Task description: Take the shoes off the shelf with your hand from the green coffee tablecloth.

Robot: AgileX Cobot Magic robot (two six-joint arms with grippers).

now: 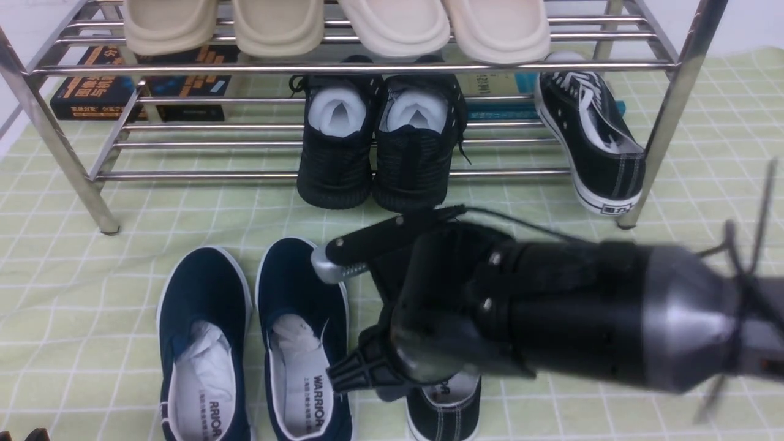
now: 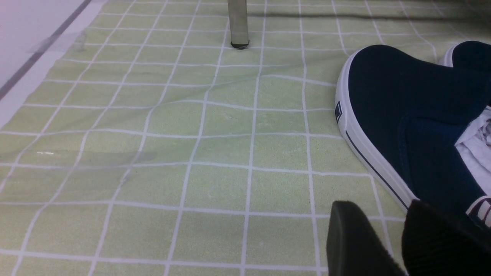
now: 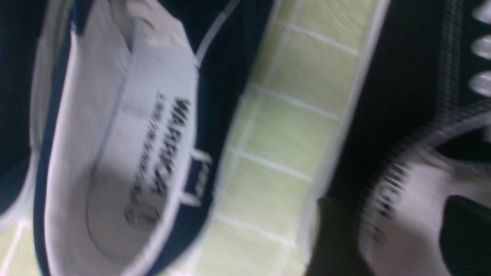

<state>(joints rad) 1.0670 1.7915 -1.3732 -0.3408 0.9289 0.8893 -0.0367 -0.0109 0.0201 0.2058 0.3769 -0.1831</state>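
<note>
Shoes (image 1: 591, 144) lay apart: one rested on the lower tier of the shelf (image 1: 343, 67) at the upper right of the frame, toe to the back, heel hanging over the front rail beside the leg, long axis slanting from the top down toward the lower right. That heel-out lie probably suited a pull from the front. The other shoe (image 1: 442, 407) sat on the cloth (image 1: 92, 288) at bottom centre, heel toward the bottom edge, long axis seemingly up-down, its front hidden under the right end effector (image 1: 453, 306). This lay low across it, reaching in from the right, likely to place or release it; whether its fingers pinched the collar could not be told, the wrist view being blurred. The left end effector (image 2: 395, 241) hung spread and empty beside a navy slip-on (image 2: 402, 115), out of the way
</note>
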